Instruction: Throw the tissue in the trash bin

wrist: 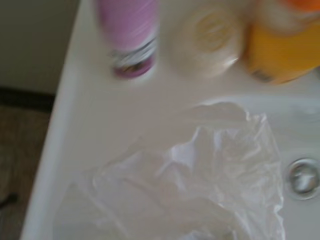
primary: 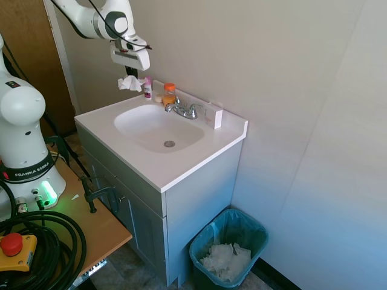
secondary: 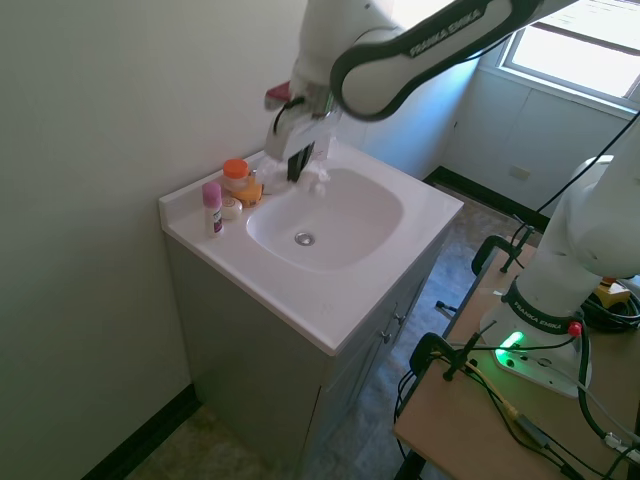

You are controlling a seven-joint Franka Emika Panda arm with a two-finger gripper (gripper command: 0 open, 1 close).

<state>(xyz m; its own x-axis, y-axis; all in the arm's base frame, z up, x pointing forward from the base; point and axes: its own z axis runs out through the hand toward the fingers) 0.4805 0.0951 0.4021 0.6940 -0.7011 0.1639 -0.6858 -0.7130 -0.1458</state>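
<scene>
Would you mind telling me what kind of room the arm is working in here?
Most likely a bathroom: a white sink with a chrome faucet set in a grey vanity cabinet, toiletry bottles along the back edge, and a small lined trash bin on the floor beside it.

The walls are plain and pale, with a black strip along the bottom. A gray cabinet stands against the wall, with a white top and a round white sink in it. The drain sits in the middle of the sink. A shiny tap is at 12 o'clock from the drain in the first exterior view. A brown door shows at 10 o'clock. A wooden table is near the cabinet. A bright window at 2 o'clock lets in daylight. The floor looks brownish.
</scene>
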